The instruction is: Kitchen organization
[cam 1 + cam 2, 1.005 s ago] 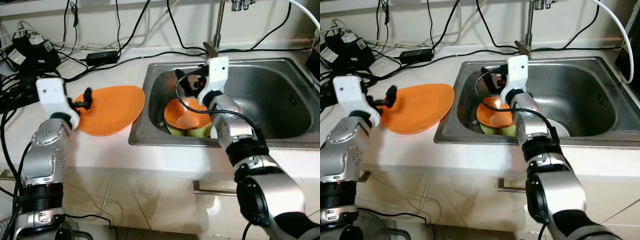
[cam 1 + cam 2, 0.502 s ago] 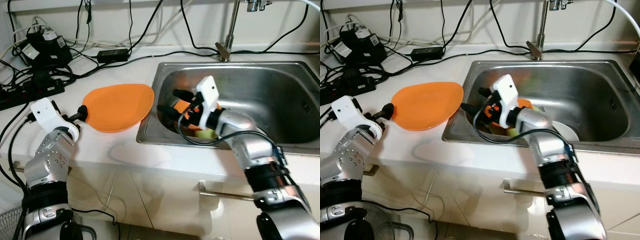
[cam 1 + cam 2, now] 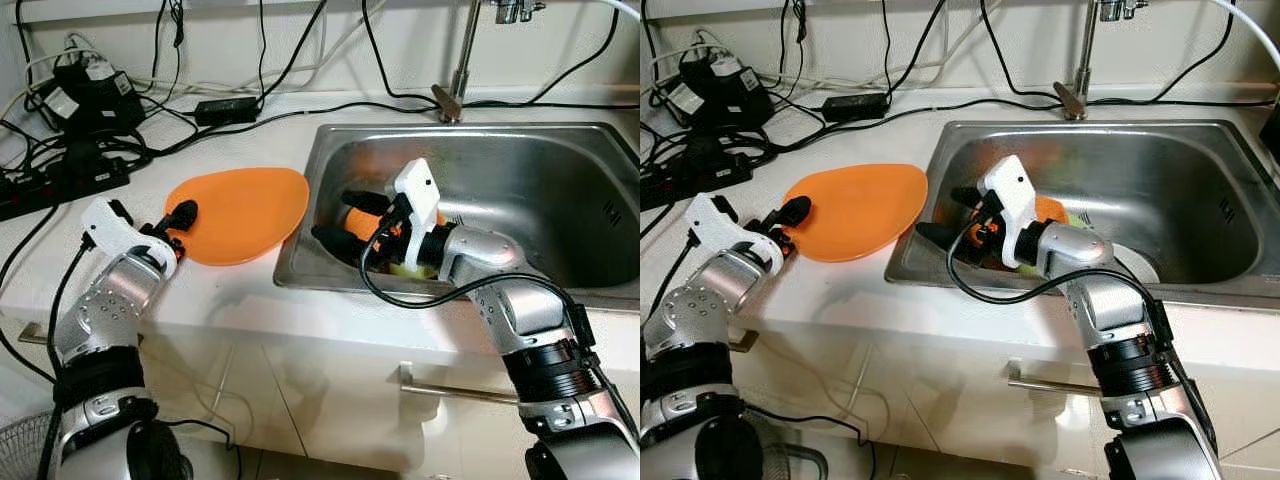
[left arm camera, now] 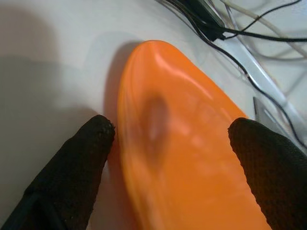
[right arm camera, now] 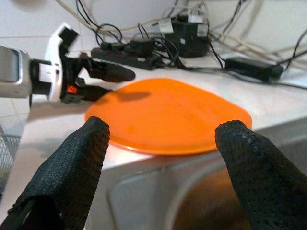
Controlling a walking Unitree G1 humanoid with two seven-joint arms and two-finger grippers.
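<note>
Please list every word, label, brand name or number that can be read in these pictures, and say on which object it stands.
No text can be read.
White tags on the black adapters: printing too small and blurred to read.
Orange plate, sink, left gripper, right gripper: no lettering visible.

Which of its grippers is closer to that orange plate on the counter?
The left. The left gripper is at the edge of the plate, fingers open around its rim. The right gripper is open over the sink, pointing toward the plate but apart from it.
</note>
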